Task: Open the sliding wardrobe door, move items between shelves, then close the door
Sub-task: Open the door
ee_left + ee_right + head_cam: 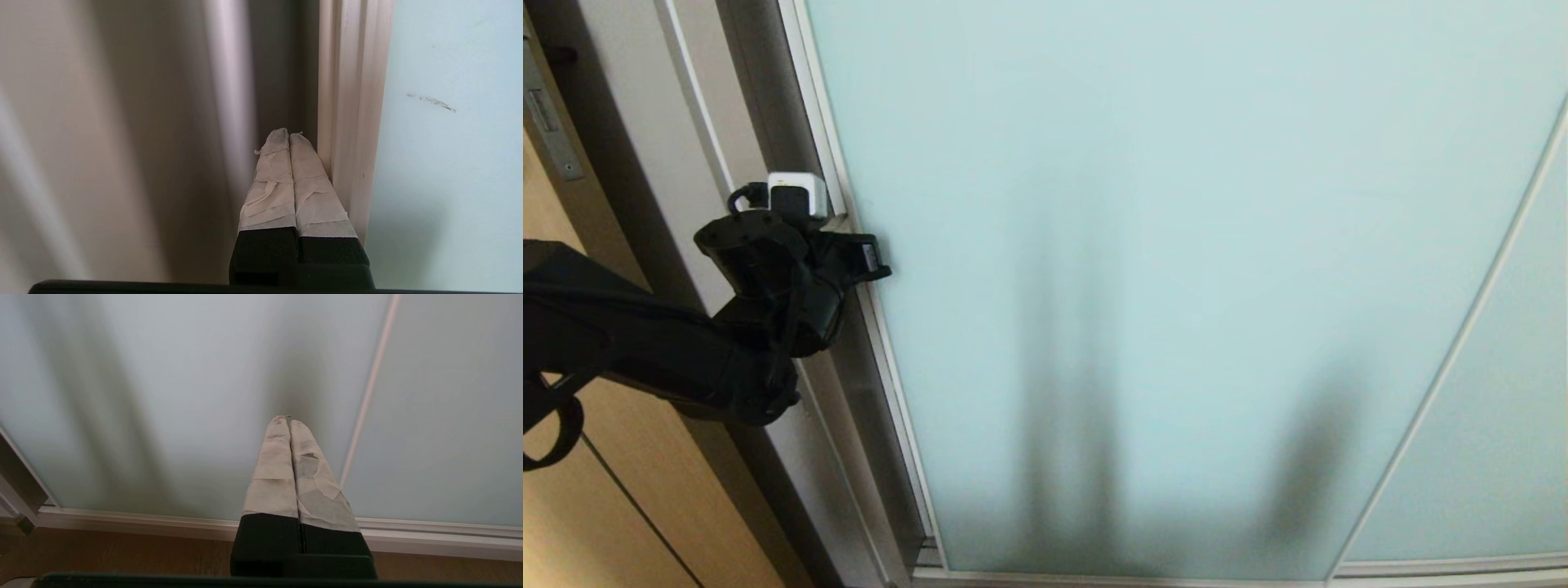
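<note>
Door (1176,286): frosted glass panel filling the head view from centre to 3 o'clock, not yet slid open, its long axis vertical. Door frame (351,122) runs along the panel's 9 o'clock edge. Left gripper (289,136), pressed together and empty, has its taped fingers (314,192) in the dark gap just beside that frame, so the door lies at 3 o'clock from the tips. Tan wood door (621,506) stands at 7 o'clock. Right gripper (288,420), likewise together, hangs low before the glass, near the floor (122,551). Nothing blocks the panel.
</note>
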Robot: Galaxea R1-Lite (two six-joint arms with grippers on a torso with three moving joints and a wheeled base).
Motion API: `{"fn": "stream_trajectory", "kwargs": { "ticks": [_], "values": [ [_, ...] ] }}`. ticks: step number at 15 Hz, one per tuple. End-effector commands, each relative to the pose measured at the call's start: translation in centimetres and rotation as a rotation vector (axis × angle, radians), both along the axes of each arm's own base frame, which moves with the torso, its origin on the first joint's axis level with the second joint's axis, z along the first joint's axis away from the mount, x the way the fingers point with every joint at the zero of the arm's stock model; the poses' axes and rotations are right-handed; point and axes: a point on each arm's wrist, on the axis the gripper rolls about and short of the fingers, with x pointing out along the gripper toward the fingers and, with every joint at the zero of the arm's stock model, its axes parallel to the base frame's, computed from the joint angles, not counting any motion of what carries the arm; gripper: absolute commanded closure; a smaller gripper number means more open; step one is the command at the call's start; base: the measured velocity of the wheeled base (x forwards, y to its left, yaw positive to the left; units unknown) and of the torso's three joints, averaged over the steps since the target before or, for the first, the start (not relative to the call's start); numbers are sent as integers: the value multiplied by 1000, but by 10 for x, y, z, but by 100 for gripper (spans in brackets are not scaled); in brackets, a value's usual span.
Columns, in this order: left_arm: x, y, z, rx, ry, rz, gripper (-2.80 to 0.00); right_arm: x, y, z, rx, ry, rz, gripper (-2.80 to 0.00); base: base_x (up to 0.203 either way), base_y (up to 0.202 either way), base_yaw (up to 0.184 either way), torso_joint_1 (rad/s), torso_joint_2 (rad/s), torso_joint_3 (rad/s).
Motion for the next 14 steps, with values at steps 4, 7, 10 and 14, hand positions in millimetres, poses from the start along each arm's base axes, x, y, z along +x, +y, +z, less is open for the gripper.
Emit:
{"fn": "stream_trajectory", "kwargs": {
  "ticks": [4, 7, 10, 14],
  "values": [
    [-5, -63, -17, -10, 19, -123, 0, 0, 0, 0, 0, 1, 1, 0, 0, 0, 0, 0, 0, 0],
    [-2, -85, -30, -11, 24, -156, 0, 0, 0, 0, 0, 1, 1, 0, 0, 0, 0, 0, 0, 0],
    [2, -86, -26, -34, -6, -117, 0, 0, 0, 0, 0, 1, 1, 0, 0, 0, 0, 0, 0, 0],
    [-5, -22, 32, -70, -146, 53, 0, 0, 0, 0, 0, 1, 1, 0, 0, 0, 0, 0, 0, 0]
  ]
}}
